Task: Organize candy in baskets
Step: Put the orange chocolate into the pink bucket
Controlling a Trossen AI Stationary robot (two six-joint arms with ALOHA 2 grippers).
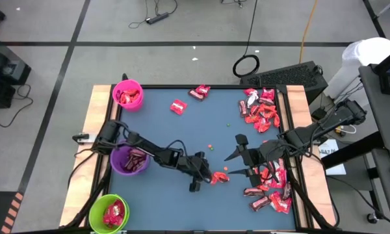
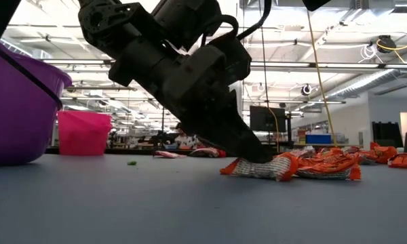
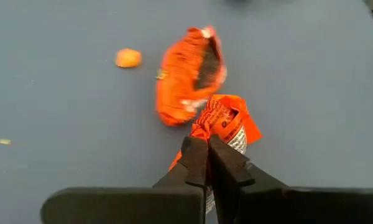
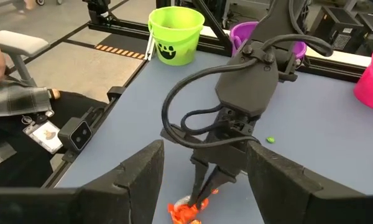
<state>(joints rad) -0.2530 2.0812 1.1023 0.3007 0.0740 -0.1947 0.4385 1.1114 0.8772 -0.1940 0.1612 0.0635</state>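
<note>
Reference landmark: the purple basket (image 1: 130,160). Beyond it stands the pink basket (image 1: 127,94); nearer than it, the green basket (image 1: 108,213); each holds candy. Right of the purple basket, the left gripper (image 1: 206,177) is pressed to the table (image 1: 182,136), fingers closed on an orange-red candy piece (image 3: 227,121). A second piece (image 3: 186,74) lies just beside. Farther right, the right gripper (image 1: 242,156) hovers with jaws spread, next to the candy pile (image 1: 273,185).
</note>
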